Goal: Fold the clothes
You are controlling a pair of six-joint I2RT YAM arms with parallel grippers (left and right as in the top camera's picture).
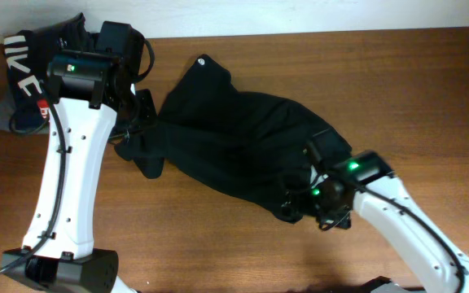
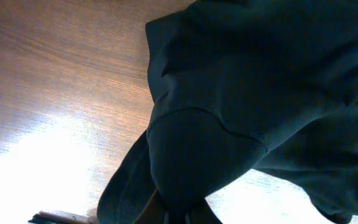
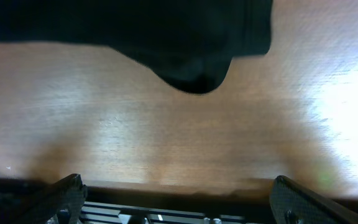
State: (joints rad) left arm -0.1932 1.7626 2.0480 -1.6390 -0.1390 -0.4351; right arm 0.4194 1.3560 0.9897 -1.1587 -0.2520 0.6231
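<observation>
One black garment (image 1: 234, 138), soft and limp, not yet folded.
Your left hand (image 2: 176, 214) is pinched shut on a fold of it. Your right hand (image 3: 176, 185) gapes empty, with the garment's edge just ahead of it on the surface (image 1: 218, 244). It will likely sag and bunch, so take corners or seams. Beyond your left hand lies one folded lettered garment (image 1: 23, 73).

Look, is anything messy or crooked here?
Yes. The black garment lies crumpled and slanted across the wooden table, not flat, with its left edge bunched up in the left gripper.
</observation>
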